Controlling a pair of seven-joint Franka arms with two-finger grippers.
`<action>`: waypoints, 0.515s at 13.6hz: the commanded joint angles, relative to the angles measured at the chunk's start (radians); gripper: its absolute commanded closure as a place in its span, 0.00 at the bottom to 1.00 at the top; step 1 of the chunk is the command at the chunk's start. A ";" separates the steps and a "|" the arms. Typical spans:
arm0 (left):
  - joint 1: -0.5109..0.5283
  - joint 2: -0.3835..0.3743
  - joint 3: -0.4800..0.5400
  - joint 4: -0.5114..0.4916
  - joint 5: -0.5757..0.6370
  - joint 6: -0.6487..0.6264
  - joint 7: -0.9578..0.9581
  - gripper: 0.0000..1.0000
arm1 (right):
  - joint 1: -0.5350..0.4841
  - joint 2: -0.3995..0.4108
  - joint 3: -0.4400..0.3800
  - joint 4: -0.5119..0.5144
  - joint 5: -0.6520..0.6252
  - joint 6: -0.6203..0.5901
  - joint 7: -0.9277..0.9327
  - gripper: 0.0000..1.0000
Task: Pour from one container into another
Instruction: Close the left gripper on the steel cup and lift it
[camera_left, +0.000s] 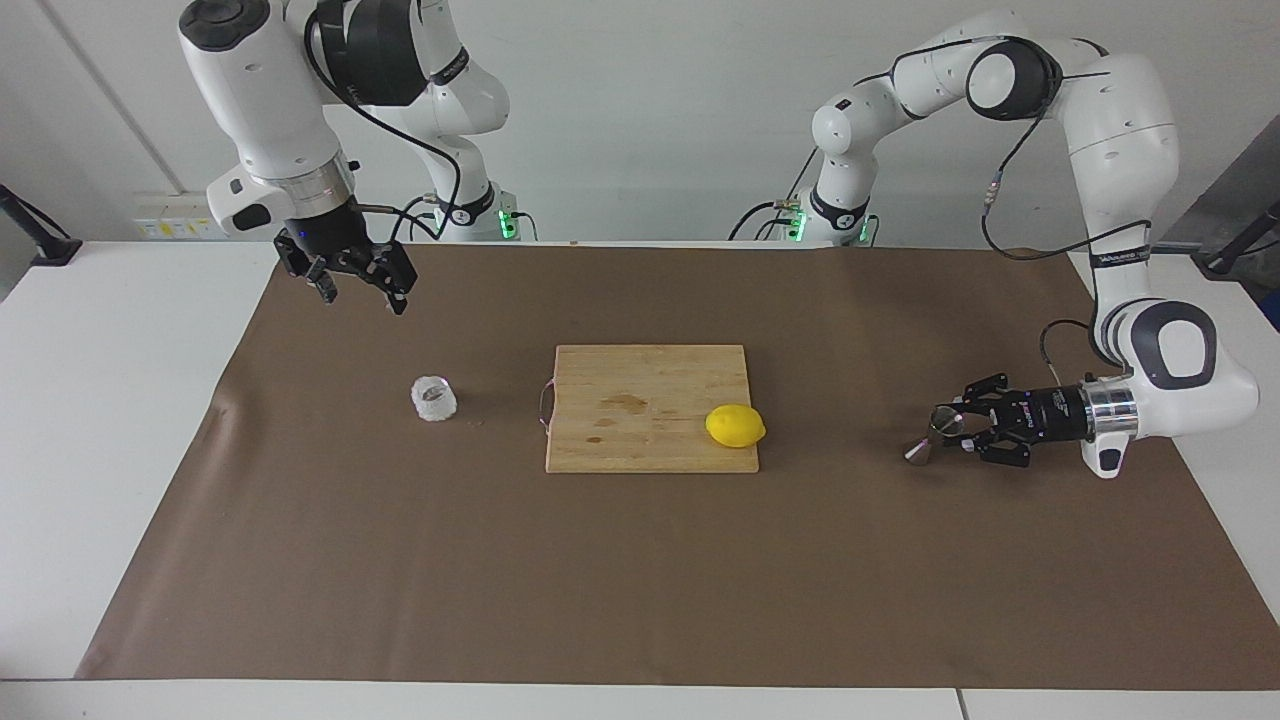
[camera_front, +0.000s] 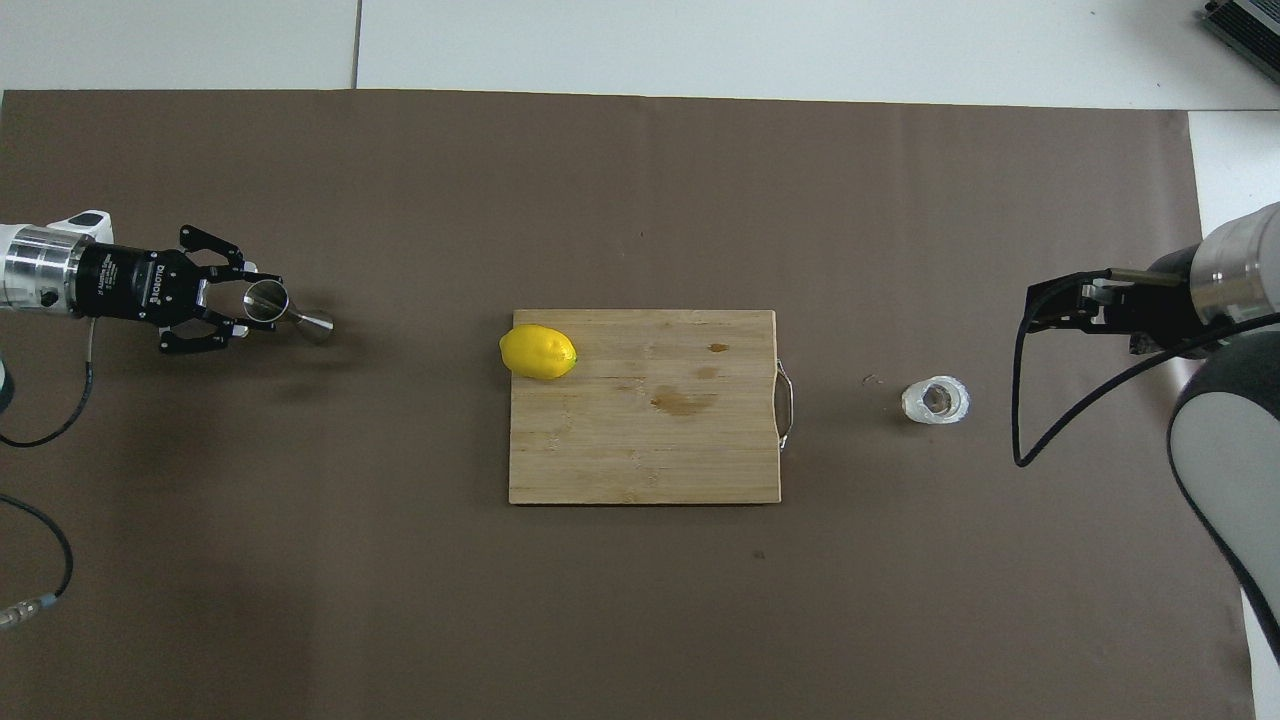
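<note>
One camera sits high across the table, facing both robot bases at twelve o'clock, set well back. The other hangs above the robots' end, looking steeply down and forward. Both share the brown mat (camera_left: 640, 560) and the cutting board (camera_front: 645, 440), shown half a turn apart.
</note>
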 joint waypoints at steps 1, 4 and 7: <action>0.008 -0.022 -0.041 -0.011 -0.044 -0.031 -0.020 1.00 | -0.010 0.001 0.005 0.012 0.023 -0.017 -0.027 0.00; -0.018 -0.077 -0.072 -0.043 -0.078 -0.032 -0.075 1.00 | -0.010 0.001 0.005 0.012 0.023 -0.017 -0.027 0.00; -0.063 -0.146 -0.074 -0.104 -0.129 -0.028 -0.074 1.00 | -0.010 0.001 0.005 0.012 0.023 -0.017 -0.027 0.00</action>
